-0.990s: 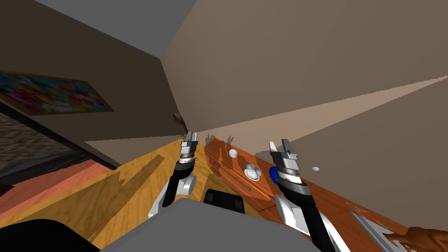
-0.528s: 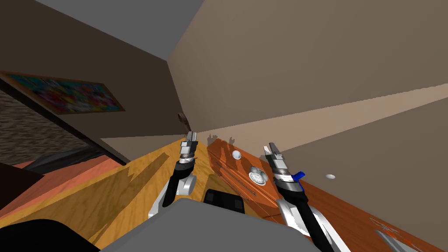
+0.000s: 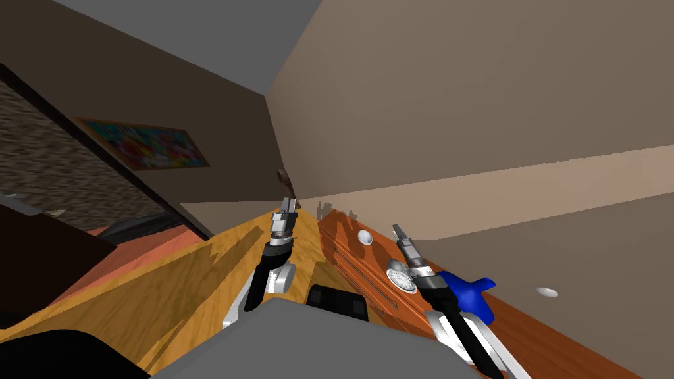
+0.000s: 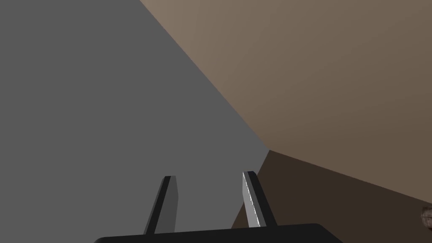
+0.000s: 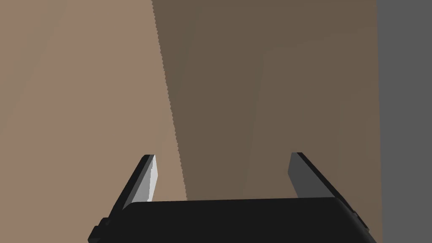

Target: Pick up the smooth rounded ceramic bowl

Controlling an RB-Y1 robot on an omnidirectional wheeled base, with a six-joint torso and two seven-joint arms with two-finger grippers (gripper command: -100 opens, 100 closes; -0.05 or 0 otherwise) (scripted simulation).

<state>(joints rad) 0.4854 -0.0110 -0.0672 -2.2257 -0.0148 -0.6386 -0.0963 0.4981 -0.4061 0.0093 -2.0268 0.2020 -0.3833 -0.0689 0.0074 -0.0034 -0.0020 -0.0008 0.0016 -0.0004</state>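
A small white rounded bowl (image 3: 364,237) sits on the reddish-brown dresser top (image 3: 342,227), near its far end. A second small white dish (image 3: 546,291) shows farther right against the beige wall. My right gripper (image 3: 398,230) hangs above the dresser between the two, just right of the rounded bowl, turned edge-on. In the right wrist view, the right gripper (image 5: 223,158) is open and holds nothing. My left gripper (image 3: 287,205) is raised over the floor left of the dresser. The left wrist view shows the left gripper (image 4: 209,175) open with a narrower gap, also holding nothing.
A round white clock (image 3: 399,275) stands on the dresser beside my right forearm. A blue object (image 3: 467,293) lies just right of that arm. The dresser stands against the beige wall (image 3: 461,118). Yellow wooden floor (image 3: 197,276) stretches to its left.
My view has swung, so everything on the dresser has slid right. The right gripper has moved left toward the rounded bowl and turned edge-on, uncovering the blue object. The left arm is unchanged.
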